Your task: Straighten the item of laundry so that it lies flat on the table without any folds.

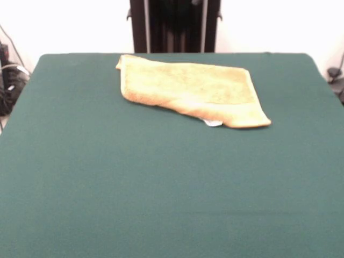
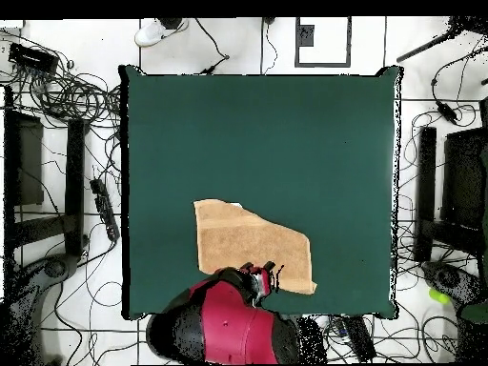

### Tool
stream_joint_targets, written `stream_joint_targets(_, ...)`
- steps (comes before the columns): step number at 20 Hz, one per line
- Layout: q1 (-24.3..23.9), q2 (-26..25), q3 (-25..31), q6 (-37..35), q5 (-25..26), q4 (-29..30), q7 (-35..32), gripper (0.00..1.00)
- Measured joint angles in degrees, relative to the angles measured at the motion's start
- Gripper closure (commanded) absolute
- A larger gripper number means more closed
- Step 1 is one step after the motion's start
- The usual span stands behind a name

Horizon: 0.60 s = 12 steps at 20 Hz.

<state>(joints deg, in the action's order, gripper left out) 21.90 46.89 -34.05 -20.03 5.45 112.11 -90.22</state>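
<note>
The orange-tan towel (image 1: pixel 191 91) lies on the dark green table (image 1: pixel 161 183) at its far side, close to the robot's pedestal. It is not flat: one part is folded over, so its outline has a slanted edge, and a small white tag (image 1: pixel 213 122) sticks out from under the near edge. In the overhead view the towel (image 2: pixel 243 243) lies near the table's (image 2: pixel 267 133) bottom edge. The red and black arm (image 2: pixel 229 324) reaches over that edge. Its gripper (image 2: pixel 264 276) sits over the towel's edge nearest the robot. The front view does not show the gripper.
The black pedestal (image 1: pixel 174 26) stands behind the table's far edge. Cables (image 2: pixel 67 91) and dark racks (image 2: pixel 38 181) lie on the floor around the table. A white shoe (image 2: pixel 152 33) shows at the far side in the overhead view.
</note>
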Motion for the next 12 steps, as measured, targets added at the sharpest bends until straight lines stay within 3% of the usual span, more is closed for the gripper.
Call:
stream_joint_targets(7,-0.7,1.3,0.1,0.0,2.0,-1.1,0.0,0.00)
stream_joint_targets(12,-3.8,2.3,1.0,0.5,2.0,-1.3,0.0,0.00)
